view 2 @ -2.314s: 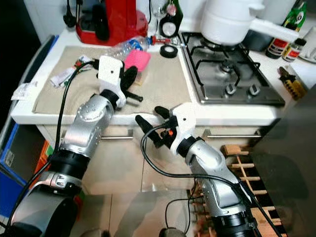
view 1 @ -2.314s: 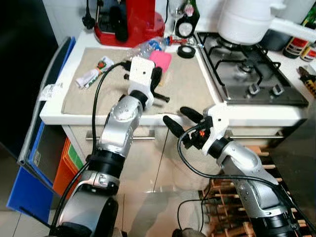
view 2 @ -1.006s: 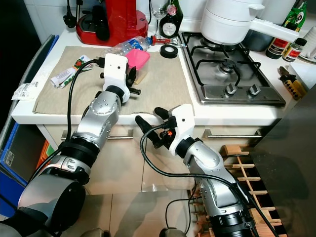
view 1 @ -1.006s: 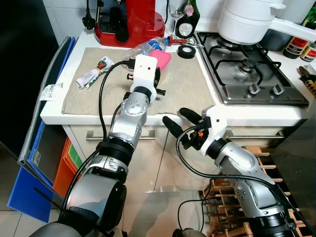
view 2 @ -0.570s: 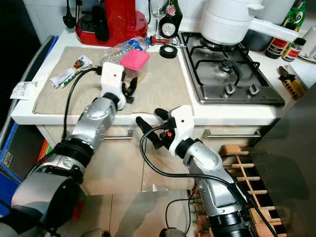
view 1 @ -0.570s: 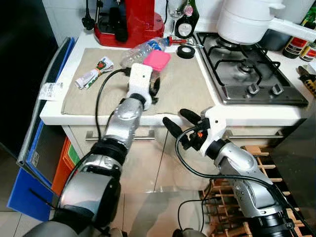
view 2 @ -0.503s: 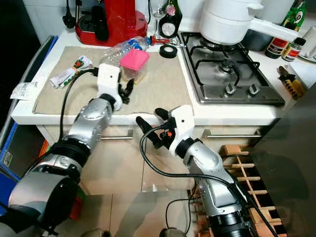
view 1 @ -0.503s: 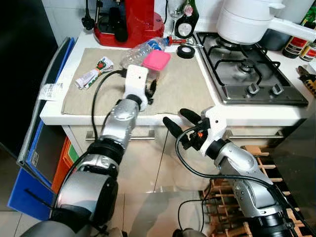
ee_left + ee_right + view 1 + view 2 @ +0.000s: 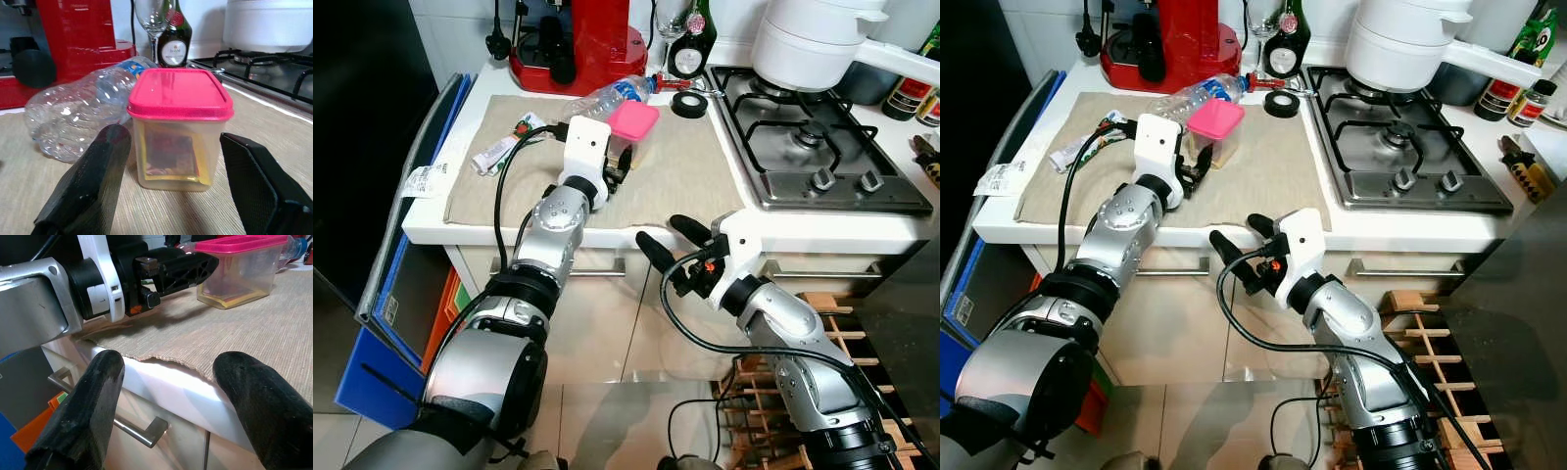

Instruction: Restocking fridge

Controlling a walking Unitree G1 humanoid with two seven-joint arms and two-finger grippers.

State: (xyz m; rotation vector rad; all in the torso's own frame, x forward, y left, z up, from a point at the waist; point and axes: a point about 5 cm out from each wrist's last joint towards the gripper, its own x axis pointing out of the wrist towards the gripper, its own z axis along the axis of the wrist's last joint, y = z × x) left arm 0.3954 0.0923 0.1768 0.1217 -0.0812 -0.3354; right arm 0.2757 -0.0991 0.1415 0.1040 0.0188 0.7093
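Fingers of left gripper (image 9: 166, 191) spread wide, one each side of the pink-lidded container (image 9: 179, 128), not yet touching it. Container stands upright on the beige mat (image 9: 680, 181), near the counter's middle, just beside a clear plastic bottle (image 9: 78, 115) lying on its side. Right gripper (image 9: 674, 240) open, hanging in front of the counter edge (image 9: 803, 230), holding nothing. Judgement: task at an early stage; grasp, lift and carry to fridge all remain.

My right pincer (image 9: 168, 396) hangs spread wide before the white desk (image 9: 161, 391) edge. Beyond it, on the beige woven mat (image 9: 230, 333), my left pincer (image 9: 178, 267) points at the clear plastic tub with a pink lid (image 9: 239, 267).
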